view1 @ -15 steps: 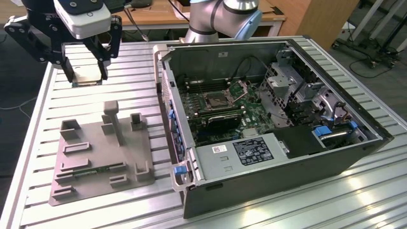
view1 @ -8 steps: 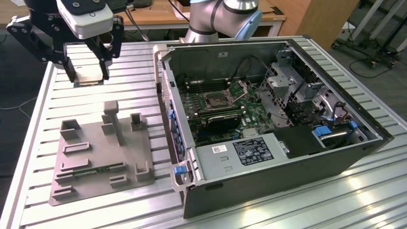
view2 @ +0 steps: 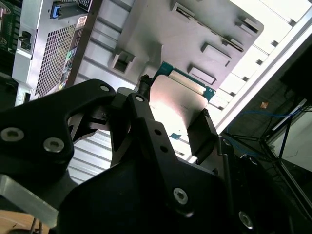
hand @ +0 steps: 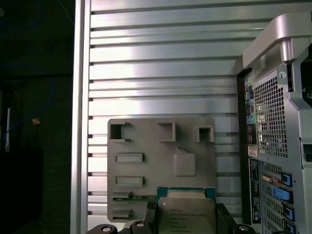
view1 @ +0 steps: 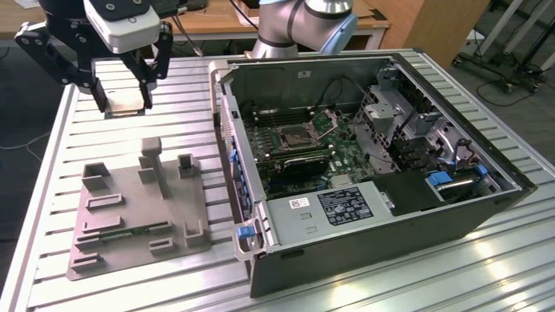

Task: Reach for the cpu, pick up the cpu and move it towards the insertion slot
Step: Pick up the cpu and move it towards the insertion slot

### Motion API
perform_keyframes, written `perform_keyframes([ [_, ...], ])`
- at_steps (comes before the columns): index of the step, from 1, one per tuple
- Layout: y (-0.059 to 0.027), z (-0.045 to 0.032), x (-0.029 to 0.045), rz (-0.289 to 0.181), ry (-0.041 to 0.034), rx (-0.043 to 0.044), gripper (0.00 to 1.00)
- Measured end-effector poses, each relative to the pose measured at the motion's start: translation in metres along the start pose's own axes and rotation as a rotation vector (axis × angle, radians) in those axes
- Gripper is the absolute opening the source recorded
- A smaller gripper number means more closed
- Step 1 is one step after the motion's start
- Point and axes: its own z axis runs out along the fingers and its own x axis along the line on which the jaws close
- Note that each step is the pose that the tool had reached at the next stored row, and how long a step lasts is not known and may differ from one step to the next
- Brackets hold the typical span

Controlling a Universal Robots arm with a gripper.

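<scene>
**A:** Start at the exterior view's left. What's there?

**B:** The pincer, up above the far corner of the ribbed desk. Its black fingers are clamped on the cpu, one on each of two opposite edges.

**A:** Do the arm's cameras bear that out?

**B:** They do. In the second wrist view the silvery plate sits squeezed between the fingers, and its thin green rim pokes out beyond them. In the first wrist view the chip shows in front of the near edge of the grey tray, off the desk.

**A:** And further right?

**B:** In the exterior view the tray lies flat on the desk, nearer the camera than the pincer and apart from it. Beside it is the open computer case, lying on its side with the green motherboard inside.

**A:** Where's the insertion slot?

**B:** On that motherboard. It's a square silver frame with a dark centre, and a metal plate is tilted up just to its right. It's well apart from the cpu, and the case wall stands between the two
</scene>
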Motion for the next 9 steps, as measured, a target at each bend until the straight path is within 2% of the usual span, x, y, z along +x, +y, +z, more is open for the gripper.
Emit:
perform_keyframes([
  [9,0.0001,0.0006,-0.0043,0.000,0.0000,0.0000,0.54],
])
